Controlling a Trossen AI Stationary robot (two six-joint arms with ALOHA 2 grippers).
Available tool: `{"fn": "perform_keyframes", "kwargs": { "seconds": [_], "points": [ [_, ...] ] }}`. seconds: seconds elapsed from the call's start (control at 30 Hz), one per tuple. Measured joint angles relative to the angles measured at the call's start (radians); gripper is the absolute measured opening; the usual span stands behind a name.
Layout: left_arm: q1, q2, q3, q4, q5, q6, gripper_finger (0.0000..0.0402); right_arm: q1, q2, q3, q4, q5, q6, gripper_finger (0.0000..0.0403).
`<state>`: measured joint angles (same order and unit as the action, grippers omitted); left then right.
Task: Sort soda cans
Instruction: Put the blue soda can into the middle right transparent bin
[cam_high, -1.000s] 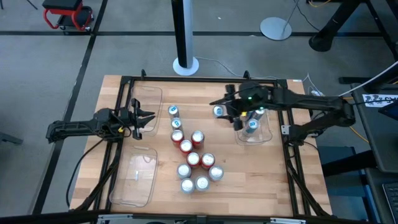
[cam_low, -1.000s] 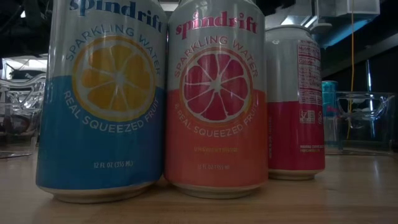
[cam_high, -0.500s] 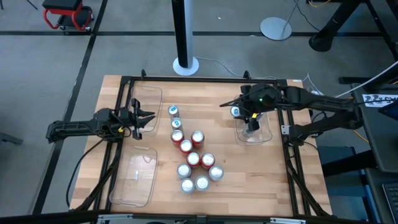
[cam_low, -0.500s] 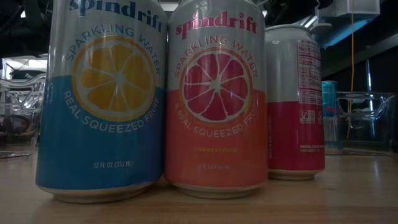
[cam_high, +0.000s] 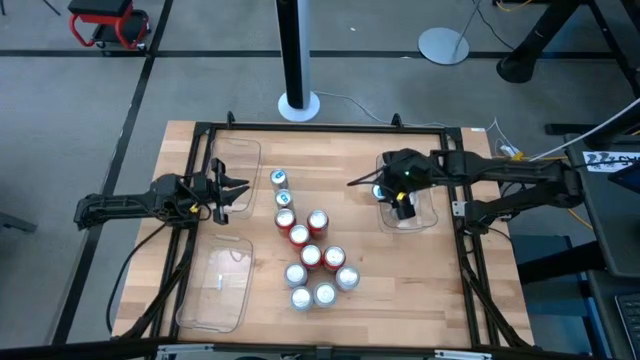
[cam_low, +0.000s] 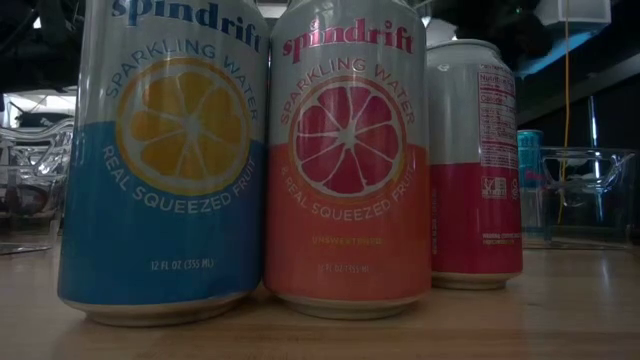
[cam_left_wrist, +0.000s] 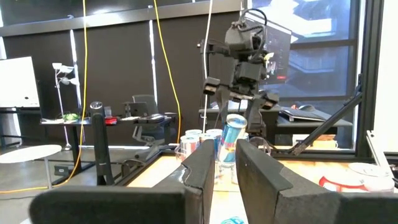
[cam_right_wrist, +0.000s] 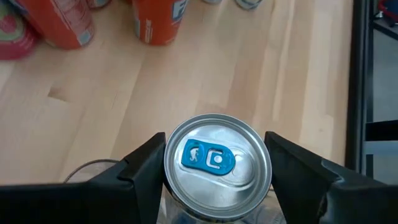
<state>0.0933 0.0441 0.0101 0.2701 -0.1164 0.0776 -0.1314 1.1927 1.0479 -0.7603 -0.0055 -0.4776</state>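
Soda cans (cam_high: 311, 255), red and silver with silver tops, cluster at the centre of the wooden counter (cam_high: 440, 280). The right hand (cam_high: 383, 186) grasps a blue-tabbed silver can (cam_right_wrist: 217, 165) over the clear plastic tray (cam_high: 425, 215), right of centre. The left hand (cam_high: 240, 189), slightly open and empty, waits at the left.

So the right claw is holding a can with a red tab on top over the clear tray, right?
Not quite. The right claw does hold a can over the clear tray, but the tab on top is blue, not red. The right wrist view shows the blue tab plainly on the silver lid.
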Motion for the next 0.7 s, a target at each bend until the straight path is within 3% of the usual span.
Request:
{"fn": "perform_keyframes", "kwargs": {
  "seconds": [0.7],
  "points": [
    [0.0, 0.0, 0.0, 0.001, 0.0, 0.0, 0.0059, -0.008, 0.0, -0.151, 0.092, 0.021, -0.027, 0.0236]
  ]
}}
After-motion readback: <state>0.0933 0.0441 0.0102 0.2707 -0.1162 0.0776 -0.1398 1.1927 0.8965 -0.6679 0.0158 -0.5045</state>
